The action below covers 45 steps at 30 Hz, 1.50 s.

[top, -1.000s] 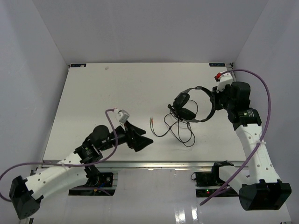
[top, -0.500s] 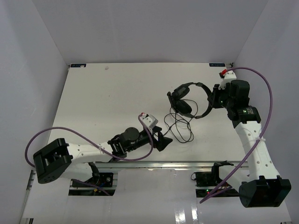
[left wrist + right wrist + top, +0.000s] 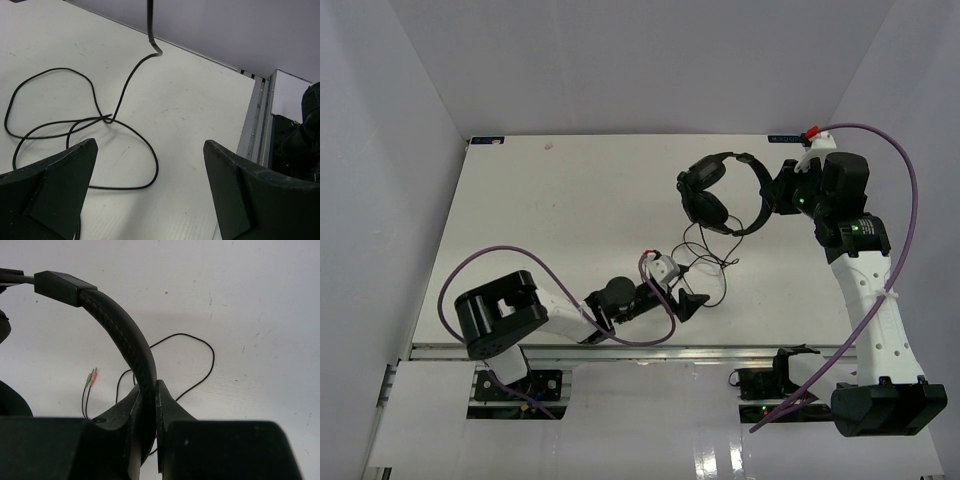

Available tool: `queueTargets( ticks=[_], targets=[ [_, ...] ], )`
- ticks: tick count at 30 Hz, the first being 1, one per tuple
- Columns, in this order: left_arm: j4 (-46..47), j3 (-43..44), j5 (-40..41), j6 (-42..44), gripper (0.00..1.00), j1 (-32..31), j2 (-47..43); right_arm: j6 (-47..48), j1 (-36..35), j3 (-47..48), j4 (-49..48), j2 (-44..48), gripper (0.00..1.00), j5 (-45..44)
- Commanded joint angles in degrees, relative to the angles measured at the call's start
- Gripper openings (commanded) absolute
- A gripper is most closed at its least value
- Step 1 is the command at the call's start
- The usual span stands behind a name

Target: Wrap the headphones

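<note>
The black headphones (image 3: 718,192) hang in the air at the far right of the table, held by the arched headband (image 3: 116,322). My right gripper (image 3: 772,200) is shut on the headband (image 3: 760,195), with the band pinched between its fingers (image 3: 172,410). The thin black cord (image 3: 705,262) drops from an earcup and lies in loose loops on the table (image 3: 102,120). Its small reddish and green plugs (image 3: 91,376) lie flat on the table. My left gripper (image 3: 692,303) is open and empty, low over the table near the front edge, and one cord loop (image 3: 152,170) lies between its fingers (image 3: 65,180).
The white table (image 3: 550,210) is walled at the back and both sides. Its front metal edge (image 3: 255,125) runs just on the near side of my left gripper. Purple arm cables (image 3: 900,190) loop beside both arms.
My left arm has swung right along the front edge, up to the cord loops. My right gripper has carried the headphones up and away, and the cord trails after them.
</note>
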<state>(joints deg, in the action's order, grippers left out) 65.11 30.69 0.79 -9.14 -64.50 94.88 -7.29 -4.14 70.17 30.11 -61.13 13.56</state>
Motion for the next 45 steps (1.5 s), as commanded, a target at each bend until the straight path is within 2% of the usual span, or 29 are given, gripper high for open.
queueTargets(
  ticks=[1,8,14,18,21,27,32,35,40,45],
  targets=[
    [7.5,7.1,-2.8,3.9,0.98,-0.3,5.2,-3.6,0.2,3.4,-1.9,0.3,0.08,3.1],
    [16.4,9.8,-1.6,5.1,0.97,-0.3,10.6,-4.1,0.3,5.4,-1.2,0.7,0.08,4.4],
    [15.8,15.1,1.1,6.9,0.95,-0.3,13.4,-5.1,0.4,7.3,-0.9,0.0,0.08,6.0],
    [14.1,20.2,2.6,7.6,0.88,-0.3,16.2,-6.0,0.7,7.9,-0.9,0.1,0.08,7.5],
    [13.6,22.4,4.7,8.0,0.87,-0.3,18.1,-6.2,0.9,8.7,-0.7,0.5,0.08,8.2],
    [19.4,13.7,5.1,7.5,0.83,-0.3,15.0,-6.2,1.1,9.4,-0.3,2.2,0.08,8.7],
    [19.1,7.3,0.3,7.9,0.81,-0.9,11.6,-6.4,1.3,9.1,-0.4,2.6,0.08,9.3],
    [19.5,4.5,0.7,8.8,0.82,-1.5,10.3,-6.4,1.2,9.0,-0.5,3.0,0.08,9.6],
    [19.3,5.1,8.7,11.8,0.86,-1.2,10.7,-6.8,1.4,8.7,-0.3,3.9,0.08,11.2],
    [16.6,10.7,8.6,11.2,0.86,1.7,13.3,-6.8,1.3,9.3,0.1,4.9,0.08,12.1]
  ],
)
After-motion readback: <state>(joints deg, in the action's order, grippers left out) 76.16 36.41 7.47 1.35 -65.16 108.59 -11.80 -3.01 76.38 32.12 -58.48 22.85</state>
